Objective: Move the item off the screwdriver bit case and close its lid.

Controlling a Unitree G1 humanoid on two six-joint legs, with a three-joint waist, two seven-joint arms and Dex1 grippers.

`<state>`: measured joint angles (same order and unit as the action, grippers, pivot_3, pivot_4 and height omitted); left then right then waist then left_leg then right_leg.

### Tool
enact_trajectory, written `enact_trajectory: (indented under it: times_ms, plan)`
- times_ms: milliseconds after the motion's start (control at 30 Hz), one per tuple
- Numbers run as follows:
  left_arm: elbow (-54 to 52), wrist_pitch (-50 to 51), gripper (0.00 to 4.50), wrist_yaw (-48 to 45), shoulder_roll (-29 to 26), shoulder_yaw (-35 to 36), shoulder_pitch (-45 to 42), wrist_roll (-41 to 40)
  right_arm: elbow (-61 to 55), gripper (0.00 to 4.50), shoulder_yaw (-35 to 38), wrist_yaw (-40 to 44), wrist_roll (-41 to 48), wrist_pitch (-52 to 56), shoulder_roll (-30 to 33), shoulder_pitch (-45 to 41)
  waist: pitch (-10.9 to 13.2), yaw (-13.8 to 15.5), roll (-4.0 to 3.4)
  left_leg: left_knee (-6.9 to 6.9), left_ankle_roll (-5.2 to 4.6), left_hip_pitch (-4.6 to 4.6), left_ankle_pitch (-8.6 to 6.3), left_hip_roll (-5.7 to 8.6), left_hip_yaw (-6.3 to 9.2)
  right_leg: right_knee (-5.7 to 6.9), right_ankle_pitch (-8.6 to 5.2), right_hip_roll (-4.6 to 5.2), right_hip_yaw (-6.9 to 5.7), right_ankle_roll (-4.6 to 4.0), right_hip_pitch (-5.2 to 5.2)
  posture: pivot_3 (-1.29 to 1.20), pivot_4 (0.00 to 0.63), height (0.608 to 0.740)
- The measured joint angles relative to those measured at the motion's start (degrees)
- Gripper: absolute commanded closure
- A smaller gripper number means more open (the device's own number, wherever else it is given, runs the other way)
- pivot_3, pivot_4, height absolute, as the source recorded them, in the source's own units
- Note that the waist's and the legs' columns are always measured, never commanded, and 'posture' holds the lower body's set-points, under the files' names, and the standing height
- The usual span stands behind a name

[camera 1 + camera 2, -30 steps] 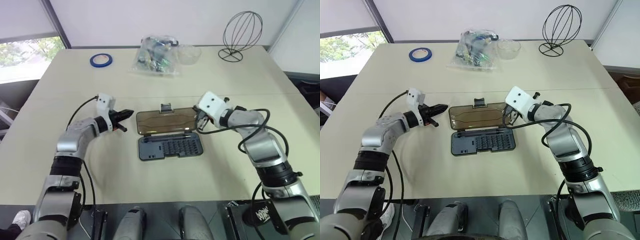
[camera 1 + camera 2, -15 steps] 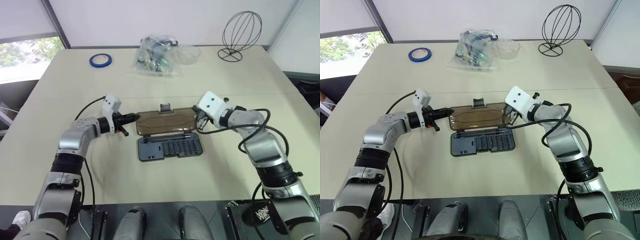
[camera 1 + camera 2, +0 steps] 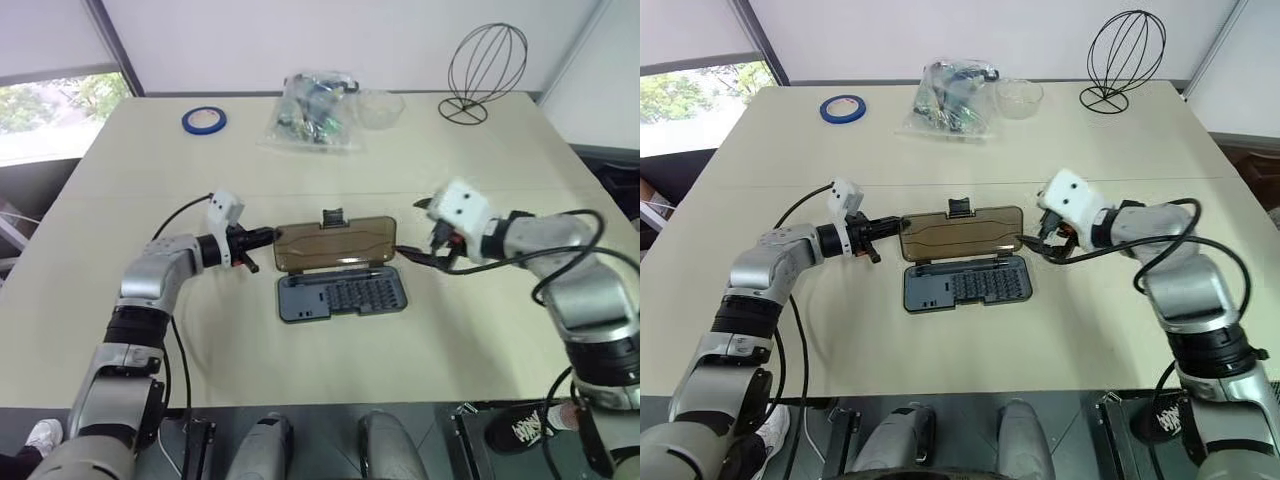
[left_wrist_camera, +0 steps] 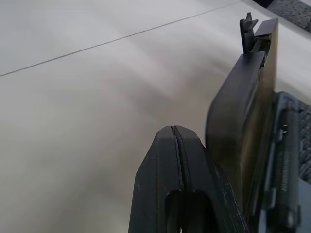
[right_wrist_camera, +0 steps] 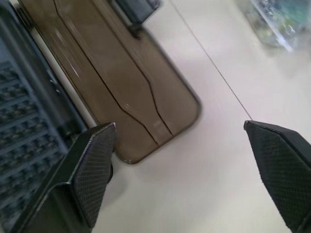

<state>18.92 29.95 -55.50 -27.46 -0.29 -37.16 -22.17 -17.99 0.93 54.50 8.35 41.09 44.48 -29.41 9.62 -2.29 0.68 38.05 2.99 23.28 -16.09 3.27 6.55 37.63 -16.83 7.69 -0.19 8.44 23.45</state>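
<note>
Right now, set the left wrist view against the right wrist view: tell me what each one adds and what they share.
Left wrist view adds: the left gripper, shut, close beside the edge of the translucent smoky-brown lid. Right wrist view adds: the right gripper, wide open, and the clear plastic bag of parts. Shared: the lid with its black latch tab, the dark grey-blue bit tray, the beige table.

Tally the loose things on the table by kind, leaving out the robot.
Bit case: 1
Tape roll: 1
Bag of parts: 1
Clear bowl: 1
Wire dome stand: 1
Total: 5
</note>
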Motion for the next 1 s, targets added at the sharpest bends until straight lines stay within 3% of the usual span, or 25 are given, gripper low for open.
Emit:
enact_trajectory:
  times_ms: [267,500,700,900,1000]
  plan:
    - [-12.1,7.4,4.5,-6.4,-5.3,-1.2,2.1,-3.4,-1.4,0.04,8.0,1.0,11.6,8.1,0.6,2.8,0.0,-0.1,0.0,-0.01,0.0,-0.01,0.0,-0.01,0.02,0.01,0.0,0.01,0.01,0.0,0.0,0.0,0.15,0.716]
    - [-22.7,14.9,4.5,-10.8,-12.3,-1.5,8.4,-7.5,-2.1,0.04,12.2,0.3,16.5,11.5,3.7,7.8,0.0,0.1,-0.01,0.0,-0.03,0.0,-0.01,-0.02,0.02,0.0,0.0,0.01,0.02,0.0,-0.01,0.0,0.15,0.716]
    - [-26.4,16.8,4.5,-10.3,-13.1,-1.5,11.0,-9.5,-4.6,0.04,17.1,-1.5,20.2,14.5,6.3,10.6,0.0,0.5,-0.01,0.01,-0.06,0.0,-0.03,-0.02,0.01,-0.02,0.0,0.01,0.02,0.0,-0.03,0.0,0.15,0.716]
    - [-24.2,17.2,4.5,-7.3,-10.2,-1.6,7.6,-9.6,-5.8,0.04,14.3,-7.4,21.0,16.3,3.7,10.9,0.0,0.5,-0.01,0.04,-0.06,-0.01,-0.03,-0.02,-0.01,0.0,0.0,0.01,0.02,0.0,-0.03,0.0,0.15,0.716]
    - [-20.6,16.7,4.5,-6.2,-9.0,-1.7,3.4,-9.1,-8.6,0.79,12.7,-7.9,22.8,17.1,3.3,12.4,0.0,0.7,-0.01,0.04,-0.06,0.0,-0.03,-0.02,-0.01,0.0,0.0,0.01,0.01,0.0,-0.03,0.0,0.15,0.716]
